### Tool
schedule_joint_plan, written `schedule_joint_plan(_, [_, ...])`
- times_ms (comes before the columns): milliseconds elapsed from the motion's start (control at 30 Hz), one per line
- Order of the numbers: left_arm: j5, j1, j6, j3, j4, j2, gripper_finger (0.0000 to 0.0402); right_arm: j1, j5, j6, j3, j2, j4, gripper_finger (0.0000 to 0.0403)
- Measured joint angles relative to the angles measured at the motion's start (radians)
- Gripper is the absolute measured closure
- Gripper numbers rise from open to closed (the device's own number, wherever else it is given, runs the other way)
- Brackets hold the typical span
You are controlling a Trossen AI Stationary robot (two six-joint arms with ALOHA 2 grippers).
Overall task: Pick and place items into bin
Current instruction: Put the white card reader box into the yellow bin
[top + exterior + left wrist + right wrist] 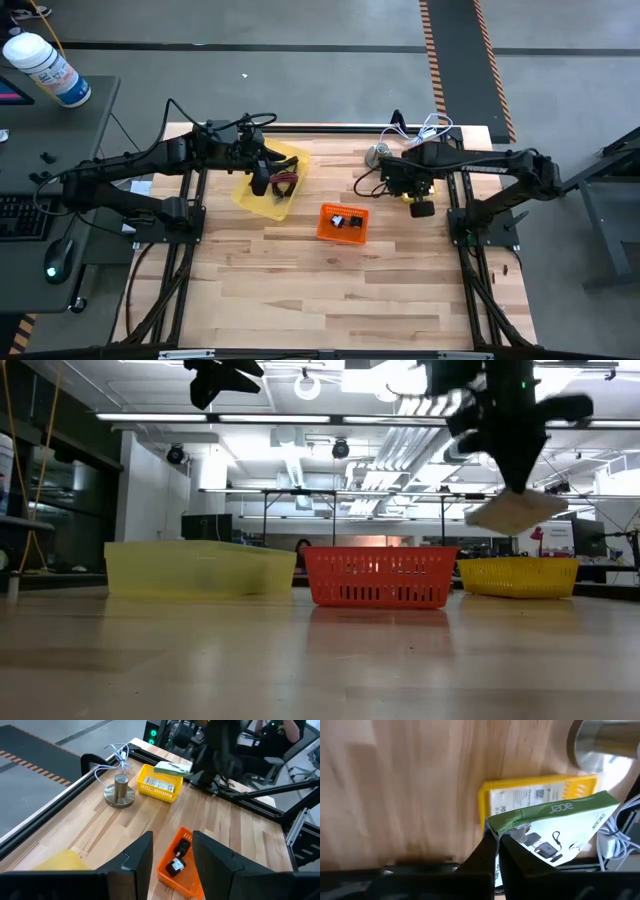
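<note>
High view, from the left: the left gripper (262, 180) hangs over the large yellow bin (272, 180) at centre left, fingers parted with nothing visibly between them. The orange bin (343, 222) at centre holds small black items. At centre right, the right gripper (497, 851) is clenched on the corner of a green-and-white packet (560, 827), lifted above the small yellow bin (487, 795). The packet looks light, flat and slightly floppy, so an edge pinch probably suits it, though it may swing.
</note>
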Motion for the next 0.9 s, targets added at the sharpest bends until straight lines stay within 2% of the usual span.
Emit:
schedule_joint_plan(167, [0.000, 0.000, 0.000, 0.000, -0.005, 0.000, 0.0277, -0.084, 0.015, -0.097, -0.109, 0.000, 0.073, 0.0402])
schedule_joint_plan(333, [0.000, 0.000, 0.000, 0.000, -0.017, 0.000, 0.0277, -0.128, 0.030, -0.123, -0.174, 0.000, 0.146, 0.0402])
schedule_joint_plan(900, [0.000, 0.000, -0.001, 0.000, -0.017, 0.000, 0.0277, -0.145, 0.055, -0.168, -0.233, 0.000, 0.253, 0.0402])
